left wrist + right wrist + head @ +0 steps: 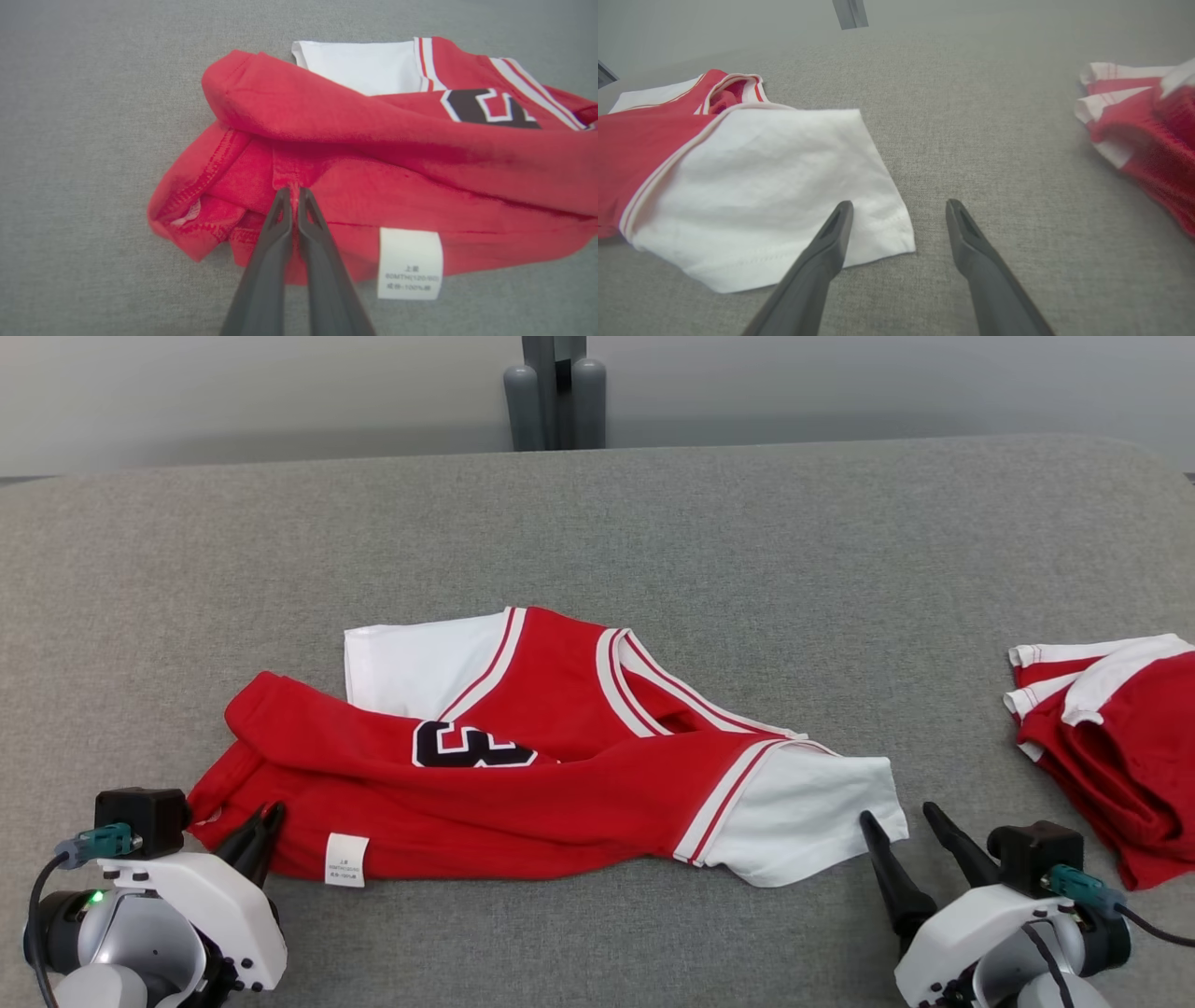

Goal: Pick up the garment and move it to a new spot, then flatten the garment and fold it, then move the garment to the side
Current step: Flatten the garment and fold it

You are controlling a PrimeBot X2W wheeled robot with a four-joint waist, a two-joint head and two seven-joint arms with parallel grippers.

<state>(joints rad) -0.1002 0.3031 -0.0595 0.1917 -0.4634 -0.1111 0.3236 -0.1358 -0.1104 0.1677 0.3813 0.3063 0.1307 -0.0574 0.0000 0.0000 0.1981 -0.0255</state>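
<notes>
A red garment (523, 784) with white sleeves and a dark number lies crumpled across the middle of the grey table. My left gripper (264, 823) is at its left end, shut on a fold of the red fabric; in the left wrist view the left gripper (294, 192) pinches a ridge of the garment (383, 154) near the hem, beside a white label (410, 263). My right gripper (896, 817) stands open at the white sleeve (770, 186); the right gripper (899, 207) has its left finger over the sleeve's corner and its right finger over bare table.
A second red-and-white garment (1111, 747) lies bunched at the table's right edge, also seen as a heap (1143, 130) in the right wrist view. A grey post (555, 392) stands behind the table's far edge. Grey cloth tabletop (653, 523) stretches beyond the garment.
</notes>
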